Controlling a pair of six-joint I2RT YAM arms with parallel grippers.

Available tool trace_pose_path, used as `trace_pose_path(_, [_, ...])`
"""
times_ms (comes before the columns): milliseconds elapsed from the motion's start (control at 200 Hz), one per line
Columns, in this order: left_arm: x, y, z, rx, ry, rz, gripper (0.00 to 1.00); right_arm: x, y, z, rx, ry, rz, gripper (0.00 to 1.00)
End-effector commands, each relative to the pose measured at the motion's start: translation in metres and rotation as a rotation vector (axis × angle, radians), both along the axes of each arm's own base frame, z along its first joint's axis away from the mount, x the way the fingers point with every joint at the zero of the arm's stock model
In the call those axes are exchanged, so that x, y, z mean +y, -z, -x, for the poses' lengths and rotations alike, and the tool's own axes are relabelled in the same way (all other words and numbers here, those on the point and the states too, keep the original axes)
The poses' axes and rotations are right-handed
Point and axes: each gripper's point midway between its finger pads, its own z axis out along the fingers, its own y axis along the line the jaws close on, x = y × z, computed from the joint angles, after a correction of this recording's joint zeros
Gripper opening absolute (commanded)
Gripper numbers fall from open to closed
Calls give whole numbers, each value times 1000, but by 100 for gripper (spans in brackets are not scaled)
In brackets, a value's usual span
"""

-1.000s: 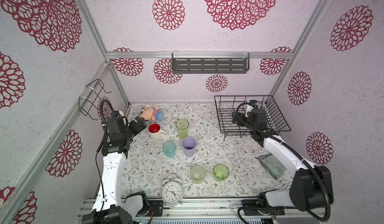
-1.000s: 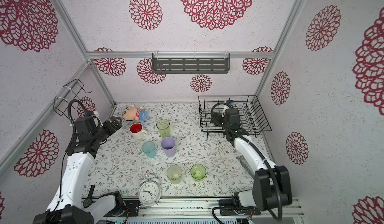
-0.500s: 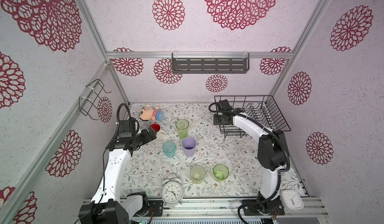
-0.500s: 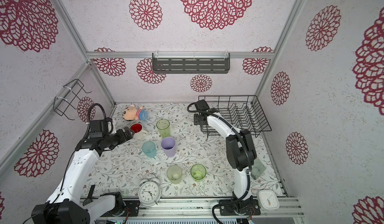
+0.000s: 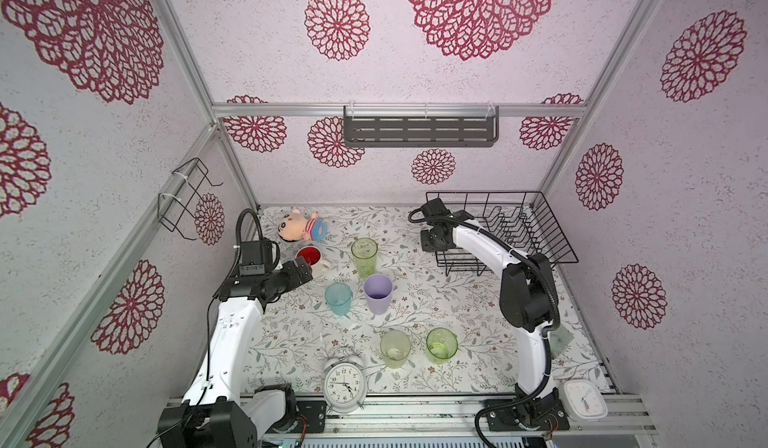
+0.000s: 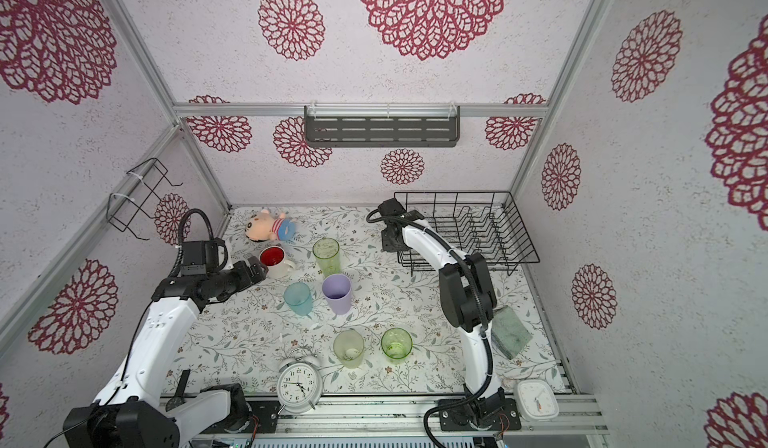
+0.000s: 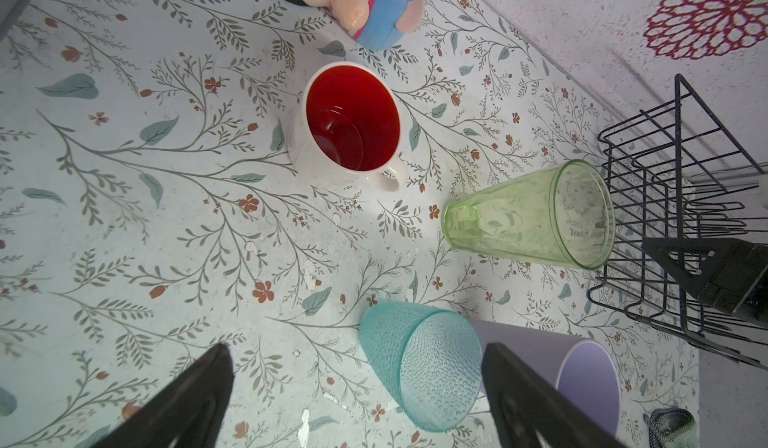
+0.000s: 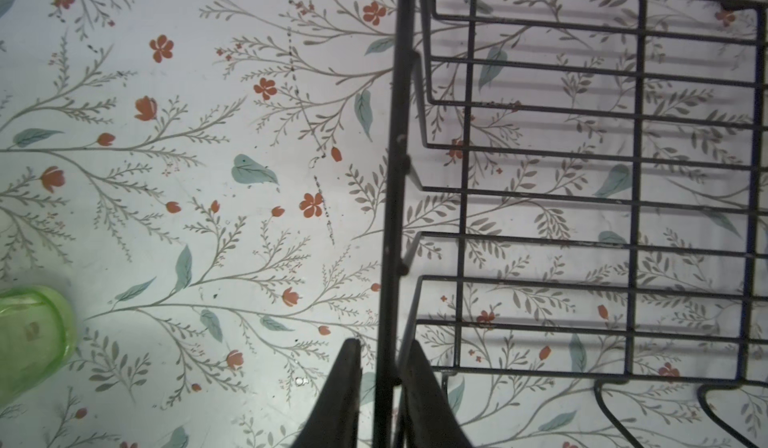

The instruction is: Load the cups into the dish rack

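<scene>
Right fingers (image 8: 336, 404) clamp the end rim of the dish rack (image 8: 392, 176), long axis left-right; left fingers (image 7: 187, 404) spread wide

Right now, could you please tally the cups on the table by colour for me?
Green tumblers: 3
Lilac tumbler: 1
Light-blue cup: 1
White mug, red inside: 1
Total: 6, none in the dish rack
</scene>
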Motion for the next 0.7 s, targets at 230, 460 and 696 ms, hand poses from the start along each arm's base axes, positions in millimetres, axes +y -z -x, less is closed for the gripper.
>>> trace_pose_path(230, [-5,4,2,9,8,-12,97,80,-35,25,-7,-158,-195,31])
trace_pose_path(460, [-6,6,3,22,16,-33,97,82,-69,40,-8,-226,-250,50])
trace_pose_path(696, [-15,6,3,34,41,-36,97,-23,-79,40,-28,-66,-77,70])
